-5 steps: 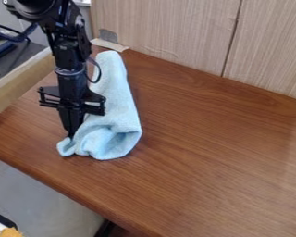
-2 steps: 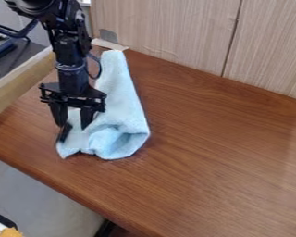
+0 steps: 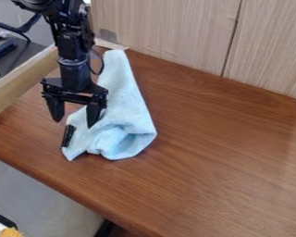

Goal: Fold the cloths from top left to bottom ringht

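The black gripper [image 3: 74, 121] hangs at the left of the view, its two fingers spread wide. One finger is left of the cloth, the other over the cloth's left part. The light blue cloth [image 3: 126, 111] lies bunched on the table, long and narrow toward the back wall and wider at the front, with a raised fold at its front right. A small black strip [image 3: 68, 135] lies on the cloth's left edge, just below the gripper and apart from it.
The brown wooden table [image 3: 218, 152] extends to the right and front. A pale wooden rail [image 3: 21, 83] borders it at the left, and a wood-grain panel wall [image 3: 175, 37] stands behind. The table's front edge runs diagonally at the lower left.
The gripper has opened, let go of the cloth and risen a little. The cloth's front part has spread slightly to the right, and the black strip has come into sight on it.
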{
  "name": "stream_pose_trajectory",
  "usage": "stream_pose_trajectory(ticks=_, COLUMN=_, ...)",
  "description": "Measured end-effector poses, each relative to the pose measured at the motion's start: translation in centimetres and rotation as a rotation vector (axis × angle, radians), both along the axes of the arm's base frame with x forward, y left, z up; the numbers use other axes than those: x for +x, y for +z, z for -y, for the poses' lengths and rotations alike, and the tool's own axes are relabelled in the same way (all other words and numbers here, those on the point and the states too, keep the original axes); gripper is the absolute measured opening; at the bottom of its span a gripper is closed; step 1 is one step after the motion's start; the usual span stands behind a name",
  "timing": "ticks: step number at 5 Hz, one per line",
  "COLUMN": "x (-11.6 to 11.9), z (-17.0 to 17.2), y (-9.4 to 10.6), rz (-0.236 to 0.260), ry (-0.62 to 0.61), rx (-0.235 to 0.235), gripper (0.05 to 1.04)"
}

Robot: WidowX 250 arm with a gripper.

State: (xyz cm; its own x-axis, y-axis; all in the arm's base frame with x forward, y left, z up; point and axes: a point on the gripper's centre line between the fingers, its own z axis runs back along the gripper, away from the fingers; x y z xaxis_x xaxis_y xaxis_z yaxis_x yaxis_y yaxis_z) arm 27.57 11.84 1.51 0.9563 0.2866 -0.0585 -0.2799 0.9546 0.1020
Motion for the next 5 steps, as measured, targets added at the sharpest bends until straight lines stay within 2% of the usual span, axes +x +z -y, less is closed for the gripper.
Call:
stream_pose_trajectory(ticks=1, x=0.8, z=0.3, y=0.6, rz=0.001, ry=-0.021, rx=0.018, gripper=1.001)
stream_pose_trajectory(ticks=2, x=3.1, z=1.4, y=2.8, rz=0.042, ry=-0.067, rx=0.059, gripper=1.001)
stream_pose_trajectory(ticks=3, x=5.2, z=3.2, y=6.6, rz=0.104, ry=-0.118, rx=0.083, gripper=1.001)
stream_pose_trajectory(ticks=4, x=5.9, z=4.2, y=8.8, rz=0.118, ry=-0.134, rx=0.101, gripper=1.001)
stream_pose_trajectory(ticks=5, x=5.9, z=4.3, y=8.9, rz=0.119, ry=-0.136, rx=0.103, gripper=1.001)
